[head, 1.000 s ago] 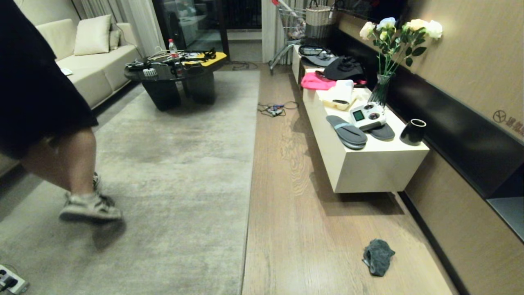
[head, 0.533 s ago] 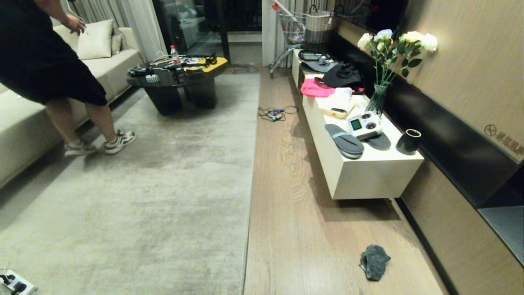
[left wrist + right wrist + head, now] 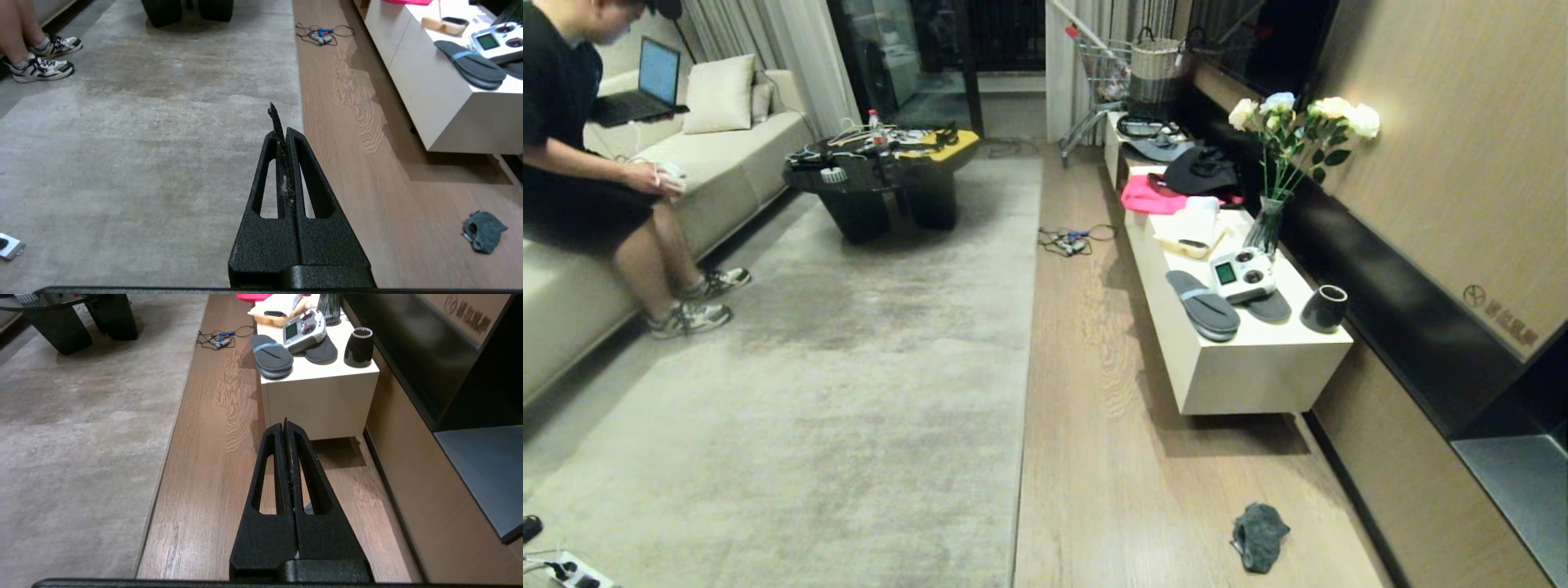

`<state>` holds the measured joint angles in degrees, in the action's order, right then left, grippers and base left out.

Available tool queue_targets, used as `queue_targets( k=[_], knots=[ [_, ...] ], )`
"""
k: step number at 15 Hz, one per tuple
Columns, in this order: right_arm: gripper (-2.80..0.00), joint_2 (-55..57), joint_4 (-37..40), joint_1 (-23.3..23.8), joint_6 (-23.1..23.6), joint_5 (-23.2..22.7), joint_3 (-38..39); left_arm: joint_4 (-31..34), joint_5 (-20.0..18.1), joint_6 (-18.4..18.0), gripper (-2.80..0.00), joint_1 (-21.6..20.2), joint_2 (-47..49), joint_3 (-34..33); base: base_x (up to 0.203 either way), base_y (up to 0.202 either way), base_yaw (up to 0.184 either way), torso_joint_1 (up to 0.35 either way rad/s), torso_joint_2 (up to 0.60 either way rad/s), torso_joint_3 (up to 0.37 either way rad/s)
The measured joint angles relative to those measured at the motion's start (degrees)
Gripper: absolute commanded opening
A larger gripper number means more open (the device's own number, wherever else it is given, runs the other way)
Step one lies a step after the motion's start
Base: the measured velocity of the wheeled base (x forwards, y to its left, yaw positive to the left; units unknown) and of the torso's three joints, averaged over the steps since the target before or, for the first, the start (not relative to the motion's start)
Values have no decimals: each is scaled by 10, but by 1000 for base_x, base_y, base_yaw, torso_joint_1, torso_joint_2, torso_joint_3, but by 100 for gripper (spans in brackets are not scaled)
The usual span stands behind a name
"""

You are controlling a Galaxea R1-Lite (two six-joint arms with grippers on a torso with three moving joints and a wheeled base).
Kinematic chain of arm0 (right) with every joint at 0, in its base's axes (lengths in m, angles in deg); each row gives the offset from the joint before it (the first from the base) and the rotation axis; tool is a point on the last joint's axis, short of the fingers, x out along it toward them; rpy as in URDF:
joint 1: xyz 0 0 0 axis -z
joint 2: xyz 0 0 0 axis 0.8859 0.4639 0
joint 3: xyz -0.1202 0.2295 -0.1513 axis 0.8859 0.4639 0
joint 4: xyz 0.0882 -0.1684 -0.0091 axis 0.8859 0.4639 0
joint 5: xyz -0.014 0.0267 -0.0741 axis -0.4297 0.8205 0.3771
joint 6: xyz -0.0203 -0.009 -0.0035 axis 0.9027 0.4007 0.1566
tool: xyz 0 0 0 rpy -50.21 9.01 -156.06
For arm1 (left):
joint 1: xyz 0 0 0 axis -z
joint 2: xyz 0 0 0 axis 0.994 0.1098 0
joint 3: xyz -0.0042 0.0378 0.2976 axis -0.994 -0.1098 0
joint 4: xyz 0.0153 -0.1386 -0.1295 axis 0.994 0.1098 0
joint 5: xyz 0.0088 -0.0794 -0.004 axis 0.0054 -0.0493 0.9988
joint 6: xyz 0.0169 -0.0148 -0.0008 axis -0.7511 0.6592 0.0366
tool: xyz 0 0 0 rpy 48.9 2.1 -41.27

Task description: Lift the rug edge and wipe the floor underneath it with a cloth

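The robot is standing at the very start of the job, looking down the length of a living room with nothing yet in hand. The left gripper is hanging over the rug near its border, its jaws clenched together on nothing more than a thin dark shred caught between the tips. The right gripper is hanging over the floor in front of a low white cabinet, jaws likewise pressed tight and carrying nothing. The cloth is lying crumpled on the bare planks, near the wall panel and well apart from the rug edge, which is lying flat along the wood in a straight line running away from the robot. In the right wrist view the cloth is mostly hidden behind the closed fingers. A person is sitting on the sofa at the far side of the rug, feet resting on it, clear of the border. The step in hand appears to be the approach. The next move is probably calling for the right gripper to part its jaws and come down on the cloth, while the left one is needing to open and get under the border to raise it.
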<state>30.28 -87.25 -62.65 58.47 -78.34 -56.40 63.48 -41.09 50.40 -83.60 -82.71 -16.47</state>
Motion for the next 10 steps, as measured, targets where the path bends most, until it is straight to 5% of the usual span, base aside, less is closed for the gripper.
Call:
queue_targets(
  k=[10],
  knots=[
    [-280, 0, 0, 0, -1, 0, 0, 0, 0, 0, -280, 0, 0, 0, 0, 0, 0, 173, -533, -364]
  ],
)
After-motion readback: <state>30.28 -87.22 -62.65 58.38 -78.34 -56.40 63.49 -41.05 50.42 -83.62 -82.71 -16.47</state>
